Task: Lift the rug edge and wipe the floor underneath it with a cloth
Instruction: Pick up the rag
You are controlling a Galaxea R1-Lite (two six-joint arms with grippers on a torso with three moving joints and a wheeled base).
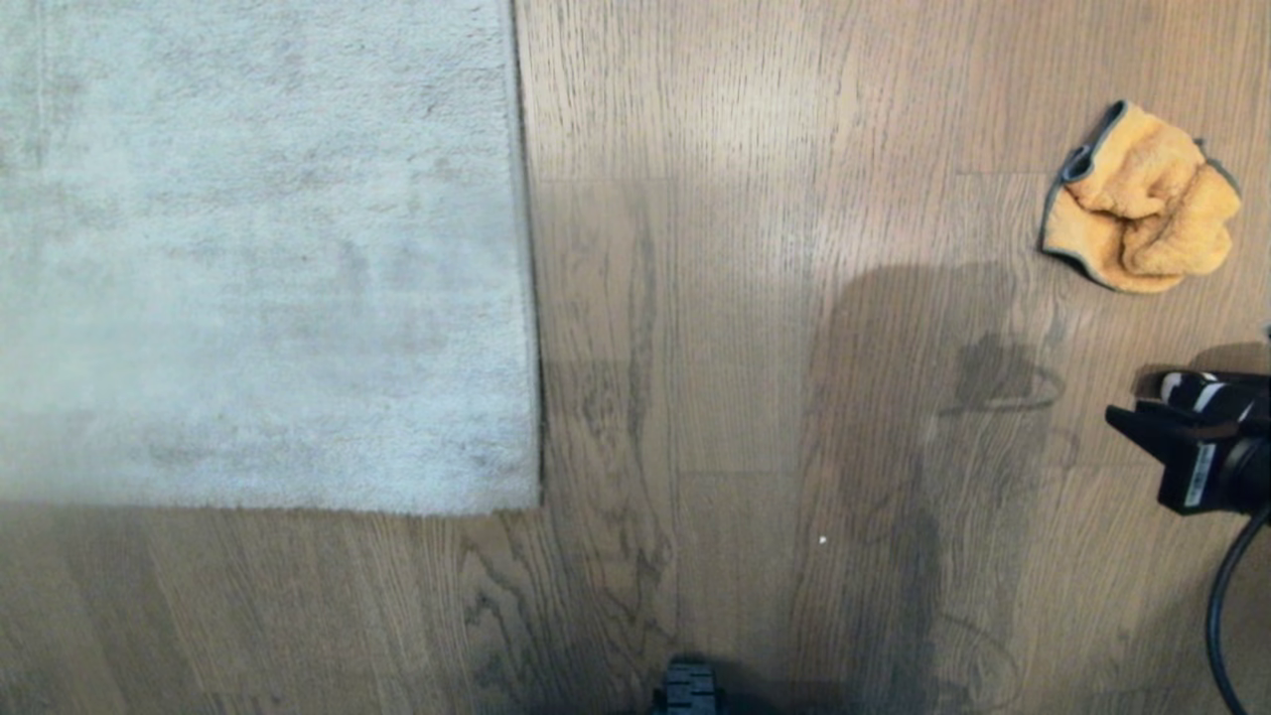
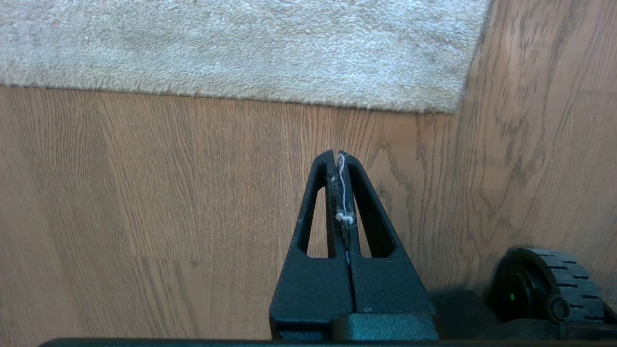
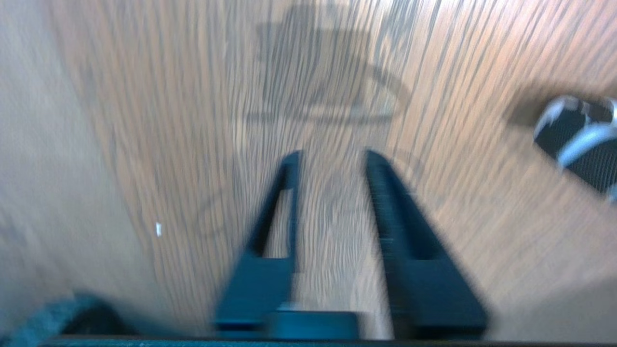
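The pale grey rug (image 1: 258,248) lies flat at the upper left, its rug edge (image 1: 531,298) running down to a square corner (image 1: 534,504). Brown wood-grain floor (image 1: 745,397) fills the remainder of the view. A crumpled orange cloth (image 1: 1142,204) with a grey hem lies on the floor at the upper right. My right arm (image 1: 1201,447) enters from the right, below the cloth. Its right gripper (image 3: 332,154) stands open over bare floor, holding nothing. My left gripper (image 2: 337,153) is shut, white lint caught between its fingers, short of the rug corner (image 2: 450,108).
A black-and-white striped object (image 3: 578,144) sits on the floor beside the right arm (image 1: 1192,389). A black cable (image 1: 1226,596) hangs from that arm. A base wheel (image 2: 544,284) shows near the left gripper, and another dark part (image 1: 688,690) at the bottom edge.
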